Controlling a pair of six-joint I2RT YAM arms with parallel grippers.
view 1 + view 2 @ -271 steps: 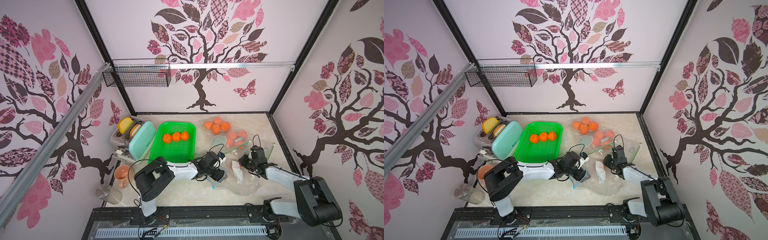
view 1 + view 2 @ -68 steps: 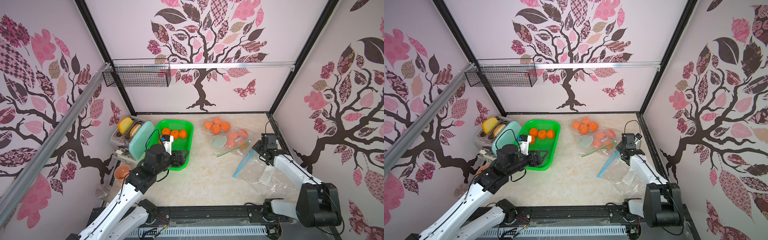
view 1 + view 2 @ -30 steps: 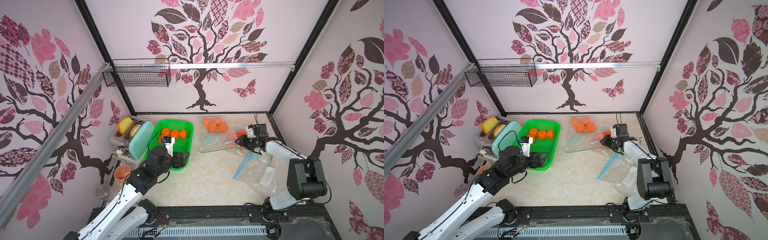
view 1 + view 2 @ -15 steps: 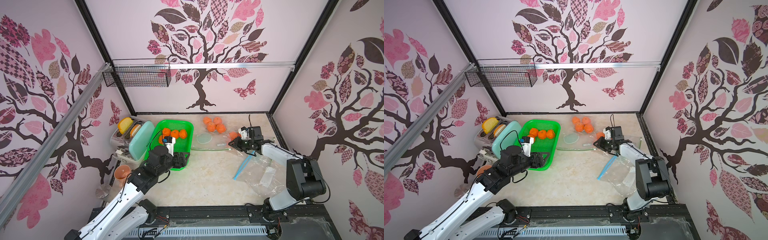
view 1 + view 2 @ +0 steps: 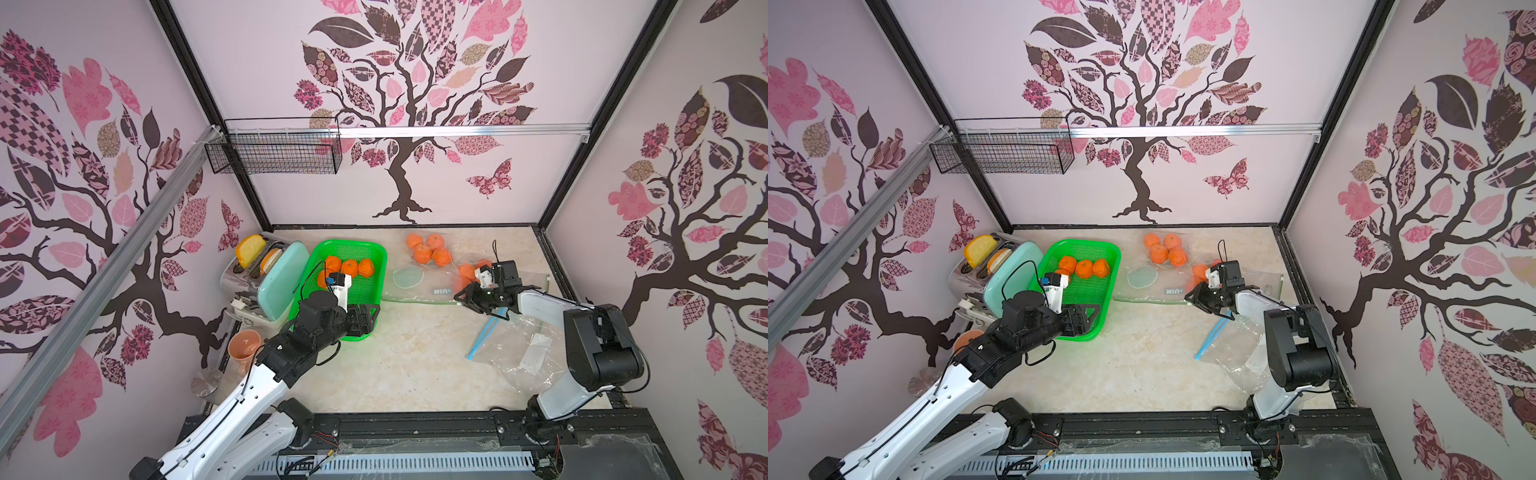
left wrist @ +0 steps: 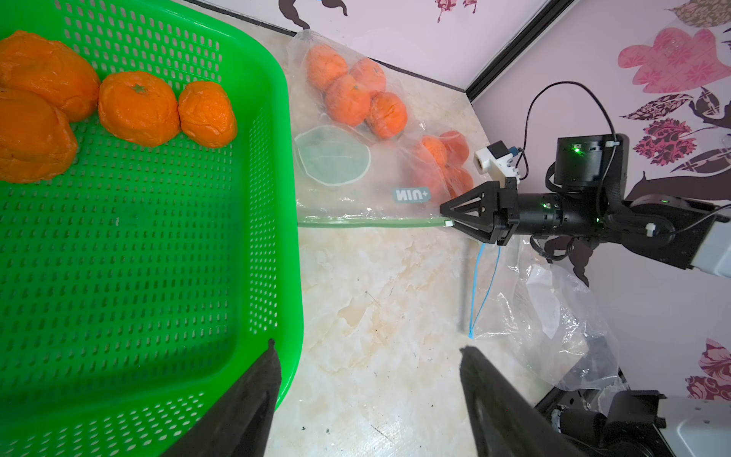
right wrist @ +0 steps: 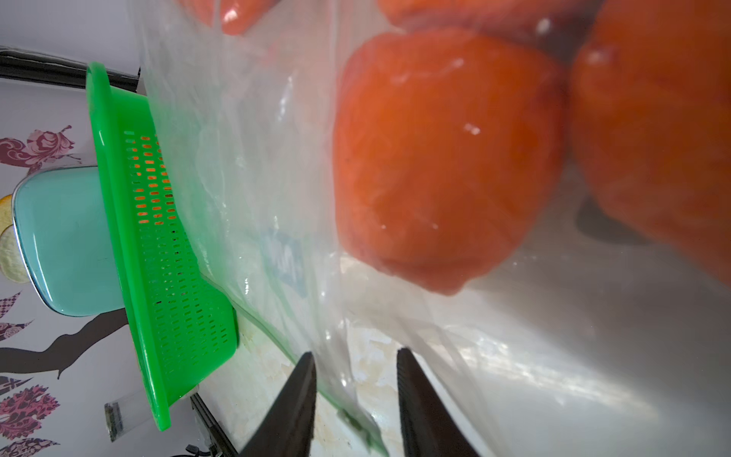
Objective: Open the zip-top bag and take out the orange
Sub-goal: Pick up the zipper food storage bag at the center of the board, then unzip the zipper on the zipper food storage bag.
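The clear zip-top bag [image 5: 419, 282] [image 5: 1150, 282] lies flat behind the table's middle, and its green zip strip [image 6: 368, 223] faces the front. Several oranges [image 5: 428, 251] [image 6: 352, 91] sit inside at the far end. More oranges [image 7: 443, 158] lie by my right gripper [image 5: 461, 297] [image 5: 1192, 297]. That gripper is at the zip's right end, open, with the zip edge and film between its fingers [image 7: 300, 395]. My left gripper [image 5: 370, 318] [image 6: 366, 356] hovers open and empty over the near corner of the green basket [image 5: 374, 253].
The green basket [image 6: 285, 158] holds several loose oranges [image 5: 349, 268]. A mint toaster [image 5: 274, 278] and an orange cup [image 5: 245, 345] stand at the left. An empty clear bag with a blue zip [image 5: 523, 349] lies at the front right, under the right arm.
My right gripper has moved left, dragging the bag with it, so the zip edge now reaches near the basket. Its jaws have changed width. The left arm has risen and moved well to the left.
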